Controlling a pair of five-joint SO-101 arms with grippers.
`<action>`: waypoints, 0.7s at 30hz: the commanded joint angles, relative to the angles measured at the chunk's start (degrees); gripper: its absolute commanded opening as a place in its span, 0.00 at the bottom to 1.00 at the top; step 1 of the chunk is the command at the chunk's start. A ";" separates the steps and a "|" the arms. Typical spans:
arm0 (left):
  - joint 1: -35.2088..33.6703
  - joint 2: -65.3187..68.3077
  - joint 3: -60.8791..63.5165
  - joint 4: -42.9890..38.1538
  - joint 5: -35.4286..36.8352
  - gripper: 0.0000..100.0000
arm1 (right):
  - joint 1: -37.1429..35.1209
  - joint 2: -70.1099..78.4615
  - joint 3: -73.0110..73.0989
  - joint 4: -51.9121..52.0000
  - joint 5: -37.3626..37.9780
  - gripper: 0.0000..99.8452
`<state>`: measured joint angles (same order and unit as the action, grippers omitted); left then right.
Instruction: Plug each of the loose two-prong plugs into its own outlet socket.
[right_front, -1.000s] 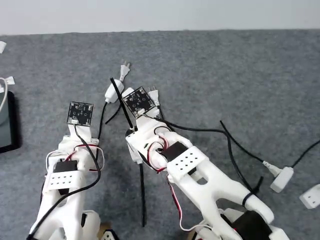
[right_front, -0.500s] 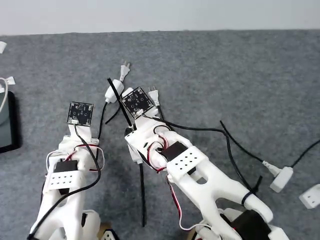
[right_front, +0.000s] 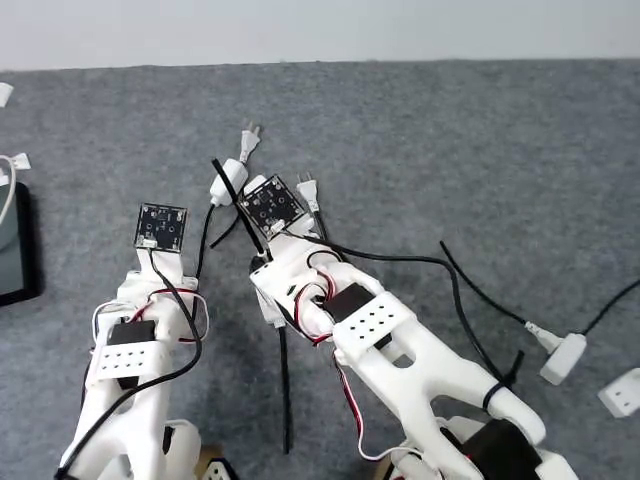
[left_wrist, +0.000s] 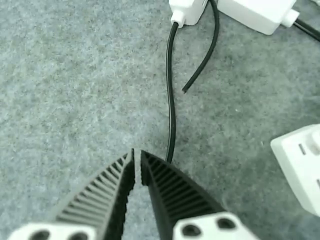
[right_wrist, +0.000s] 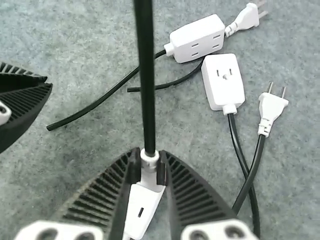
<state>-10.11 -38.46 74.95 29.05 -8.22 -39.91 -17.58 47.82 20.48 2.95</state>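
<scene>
The right gripper (right_wrist: 148, 152), pinching a white plastic plug on black cable (right_wrist: 140, 200), has edged slightly left, leaving the loose white two-prong plug (right_wrist: 272, 105) just right, unplugged, while the left gripper (left_wrist: 137, 154) hangs pressed together, empty.

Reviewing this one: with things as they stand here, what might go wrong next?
1. The right pincer holds the white connector near its cord end, so it may twist when pushed.
2. Its black cord runs close to the triple outlet block; moving could drag that block.
3. The left pincer, shut, sits beside a thin cord and might snag it.
</scene>
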 joint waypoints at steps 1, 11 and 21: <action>-0.53 -1.41 -0.75 -1.49 0.44 0.02 | 0.66 -0.22 -1.67 -1.89 0.79 0.01; -0.53 -1.41 -0.75 -1.49 0.44 0.02 | 0.57 -0.22 0.18 -5.32 0.79 0.01; -0.53 -1.41 -0.75 -1.49 0.44 0.02 | 0.31 -0.31 2.64 -5.23 1.05 0.01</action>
<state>-10.11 -38.46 74.95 29.05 -8.22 -39.91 -17.58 50.81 16.35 3.30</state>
